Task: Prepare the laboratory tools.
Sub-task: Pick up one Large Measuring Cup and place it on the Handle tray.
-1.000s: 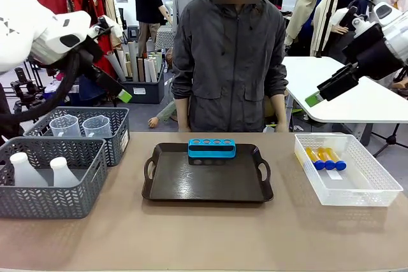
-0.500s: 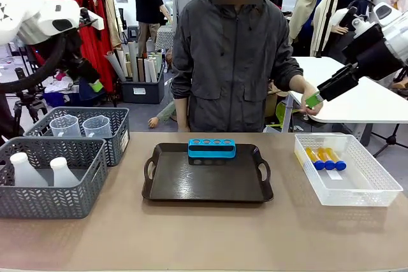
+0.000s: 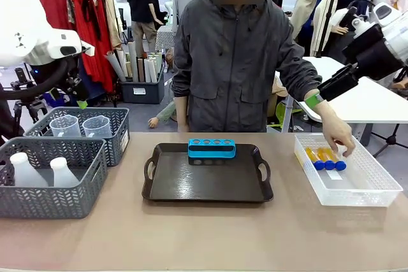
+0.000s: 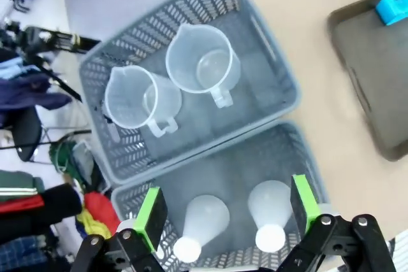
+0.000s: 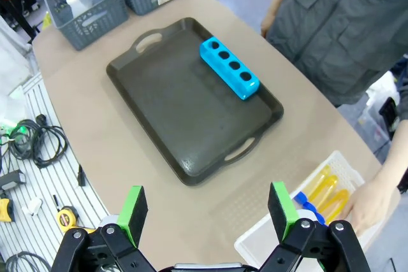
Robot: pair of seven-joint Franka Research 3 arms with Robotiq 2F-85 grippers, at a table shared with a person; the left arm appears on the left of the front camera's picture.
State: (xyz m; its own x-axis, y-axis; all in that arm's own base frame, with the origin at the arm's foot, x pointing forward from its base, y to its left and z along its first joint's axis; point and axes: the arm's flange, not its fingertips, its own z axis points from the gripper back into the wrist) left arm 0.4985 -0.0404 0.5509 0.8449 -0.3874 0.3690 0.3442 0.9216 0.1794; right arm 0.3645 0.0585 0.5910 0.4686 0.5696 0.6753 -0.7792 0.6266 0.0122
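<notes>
Three blue-capped yellow-liquid tubes (image 3: 325, 157) reached by person's hand (image 3: 338, 136) (in white rectangular plastic bin (image 3: 349, 197)); left jaws, right jaws seen spread, empty.

Robot test hall or workshop, not a real lab imo. Clothes rack (image 3: 76, 4) with red garments, bin of rolls (image 3: 145, 87), white table (image 3: 363, 103), bystander (image 3: 141, 1) behind. Cables (image 5: 29, 138), tape measure (image 5: 67, 219) on floor. Lab-ish props: measuring beakers (image 4: 201, 68), conical flasks (image 4: 271, 211).
</notes>
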